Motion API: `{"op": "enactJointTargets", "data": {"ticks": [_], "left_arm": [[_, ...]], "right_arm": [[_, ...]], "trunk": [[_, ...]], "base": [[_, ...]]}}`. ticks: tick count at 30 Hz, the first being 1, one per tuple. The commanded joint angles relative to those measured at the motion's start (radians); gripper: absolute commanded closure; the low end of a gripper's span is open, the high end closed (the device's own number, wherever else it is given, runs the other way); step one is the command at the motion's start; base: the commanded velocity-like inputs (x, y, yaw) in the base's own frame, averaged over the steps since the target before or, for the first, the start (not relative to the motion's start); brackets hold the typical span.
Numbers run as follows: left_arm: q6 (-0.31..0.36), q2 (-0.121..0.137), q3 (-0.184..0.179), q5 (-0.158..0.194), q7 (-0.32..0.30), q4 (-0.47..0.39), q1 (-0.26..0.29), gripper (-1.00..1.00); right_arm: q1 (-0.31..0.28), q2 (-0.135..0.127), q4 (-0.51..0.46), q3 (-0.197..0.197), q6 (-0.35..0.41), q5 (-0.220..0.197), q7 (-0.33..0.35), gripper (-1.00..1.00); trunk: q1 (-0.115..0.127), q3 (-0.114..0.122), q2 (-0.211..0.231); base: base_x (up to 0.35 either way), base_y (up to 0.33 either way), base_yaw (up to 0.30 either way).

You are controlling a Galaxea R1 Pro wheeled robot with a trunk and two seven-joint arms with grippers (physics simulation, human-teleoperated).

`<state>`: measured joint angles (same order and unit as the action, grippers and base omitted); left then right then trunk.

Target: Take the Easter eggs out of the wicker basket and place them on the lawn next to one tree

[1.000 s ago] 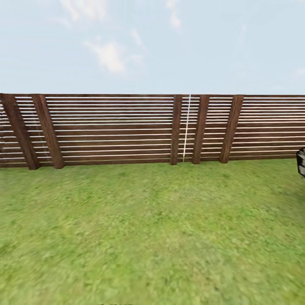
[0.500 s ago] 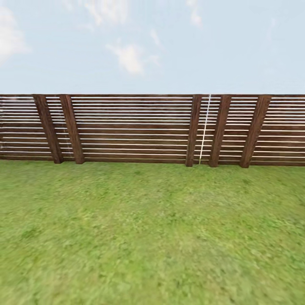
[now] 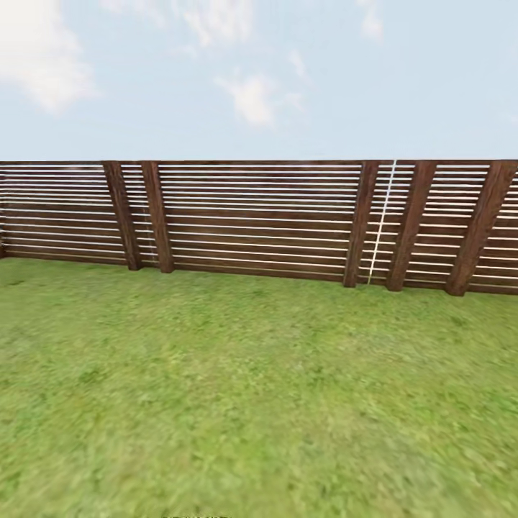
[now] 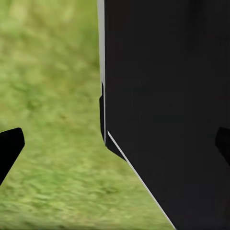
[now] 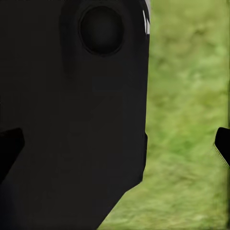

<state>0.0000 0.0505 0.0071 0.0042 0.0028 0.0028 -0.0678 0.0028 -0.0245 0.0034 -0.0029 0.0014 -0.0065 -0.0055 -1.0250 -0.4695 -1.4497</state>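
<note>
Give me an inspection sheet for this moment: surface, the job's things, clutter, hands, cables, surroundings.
Surface: wide green grass lawn, flat, running up to the fence.
Job's things: lawn as above; eggs, wicker basket and tree: nothing seen.
Clutter: nothing seen.
Hands: left hand, dark fingertips at opposite edges of the left wrist view, set wide apart, nothing between them but a black robot body panel and grass. Right hand, the same wide spread, in front of a dark rounded robot part.
Cables: nothing seen; a thin pale vertical line stands on the fence, nature unclear.
Surroundings: brown slatted wooden fence with slanted posts, pale blue sky with white clouds above.
</note>
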Motion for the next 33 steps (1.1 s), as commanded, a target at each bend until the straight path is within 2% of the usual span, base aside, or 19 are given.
{"op": "enactJointTargets", "data": {"ticks": [1,33], "left_arm": [[0.000,0.000,0.001,0.000,0.000,0.000,0.000,-1.00],[0.000,0.000,0.001,0.000,0.000,0.000,0.000,-1.00]], "right_arm": [[0.000,0.000,0.000,0.000,0.000,-0.001,-0.001,-1.00],[0.000,0.000,0.000,0.000,0.000,-0.003,-0.001,-1.00]], "trunk": [[0.000,0.000,0.000],[0.000,0.000,0.000]], "base": [[0.000,0.000,0.264],[0.000,0.000,0.264]]}}
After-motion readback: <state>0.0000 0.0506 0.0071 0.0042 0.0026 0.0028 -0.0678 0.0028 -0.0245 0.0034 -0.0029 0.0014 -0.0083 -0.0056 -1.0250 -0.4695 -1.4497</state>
